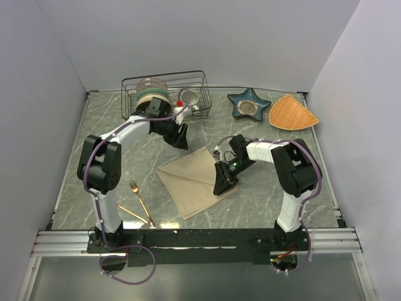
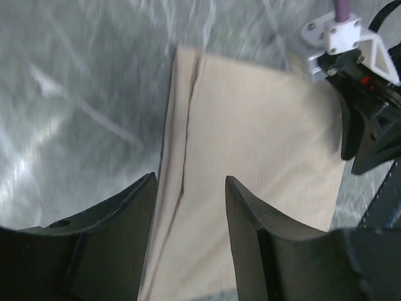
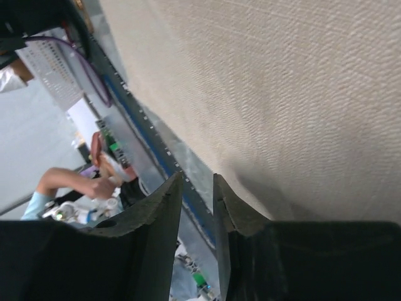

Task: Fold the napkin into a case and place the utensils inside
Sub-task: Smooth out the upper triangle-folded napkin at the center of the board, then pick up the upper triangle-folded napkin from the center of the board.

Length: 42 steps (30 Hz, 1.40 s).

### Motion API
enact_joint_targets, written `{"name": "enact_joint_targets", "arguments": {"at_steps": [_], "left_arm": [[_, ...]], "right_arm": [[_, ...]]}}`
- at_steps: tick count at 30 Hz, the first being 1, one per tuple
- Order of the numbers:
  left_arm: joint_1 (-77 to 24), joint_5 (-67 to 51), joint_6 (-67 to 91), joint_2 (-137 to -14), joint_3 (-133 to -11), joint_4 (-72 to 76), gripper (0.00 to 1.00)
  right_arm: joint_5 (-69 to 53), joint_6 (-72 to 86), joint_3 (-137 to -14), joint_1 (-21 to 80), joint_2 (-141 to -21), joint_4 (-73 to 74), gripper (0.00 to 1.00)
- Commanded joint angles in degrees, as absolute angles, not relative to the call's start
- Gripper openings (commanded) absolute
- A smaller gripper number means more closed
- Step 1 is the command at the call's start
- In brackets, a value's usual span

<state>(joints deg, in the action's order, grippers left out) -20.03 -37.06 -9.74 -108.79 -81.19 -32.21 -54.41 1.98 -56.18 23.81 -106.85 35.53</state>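
The beige napkin (image 1: 191,179) lies partly folded on the marble table, a diagonal fold line across it. In the left wrist view the napkin (image 2: 250,138) shows a folded strip along its left edge. My left gripper (image 1: 180,137) hangs open and empty over the napkin's far corner, its jaws (image 2: 190,182) wide apart. My right gripper (image 1: 224,182) is at the napkin's right edge, jaws (image 3: 197,182) a narrow gap apart with nothing between them; the napkin (image 3: 282,94) lies beside its right finger. The gold fork (image 1: 142,200) and the gold spoon (image 1: 133,214) lie left of the napkin.
A wire rack (image 1: 166,94) with plates and a mug (image 1: 190,99) stands at the back. A blue star-shaped dish (image 1: 249,103) and an orange wedge mat (image 1: 292,113) are at the back right. Grey walls close in both sides.
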Motion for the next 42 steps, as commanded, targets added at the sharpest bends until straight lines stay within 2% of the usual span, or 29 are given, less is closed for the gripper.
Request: {"name": "enact_joint_targets", "arguments": {"at_steps": [1,7,10,11,14,17,26,35,42], "left_arm": [[-22.67,-40.26,-9.41,-113.72,-85.69,-28.22,0.55],[-23.55,-37.89,-7.38,-118.74,-87.45,-23.91,0.59],[-24.34,-36.57,-8.52,-120.93,-88.85,-25.13,0.59],[-24.52,-36.30,-9.05,-121.63,-89.38,-25.75,0.58],[-25.40,-36.74,-10.02,-122.96,-89.39,-26.11,0.53],[-25.84,-37.53,-9.93,-122.26,-87.72,-24.61,0.48],[-25.93,-36.83,-8.61,-120.50,-85.70,-23.99,0.37],[-26.01,-36.91,-8.18,-116.90,-81.65,-21.80,0.34],[-24.96,-33.93,-6.24,-116.72,-79.90,-23.29,0.25]], "right_arm": [[-57.83,1.40,-60.38,19.35,-105.82,37.35,0.35],[-54.68,0.97,-68.28,13.54,-106.70,38.06,0.42],[-51.42,0.62,-72.76,12.83,-108.10,37.27,0.51],[-50.72,0.53,-74.95,12.92,-109.24,37.18,0.58],[-48.26,0.53,-78.65,12.83,-111.78,36.30,0.68],[-46.76,1.05,-80.85,12.66,-114.25,35.25,0.71],[-47.20,1.41,-76.21,12.74,-114.09,34.72,0.72],[-45.97,0.70,-74.80,12.66,-113.55,34.80,0.73],[-42.98,-2.46,-72.69,12.66,-111.54,37.18,0.75]]}}
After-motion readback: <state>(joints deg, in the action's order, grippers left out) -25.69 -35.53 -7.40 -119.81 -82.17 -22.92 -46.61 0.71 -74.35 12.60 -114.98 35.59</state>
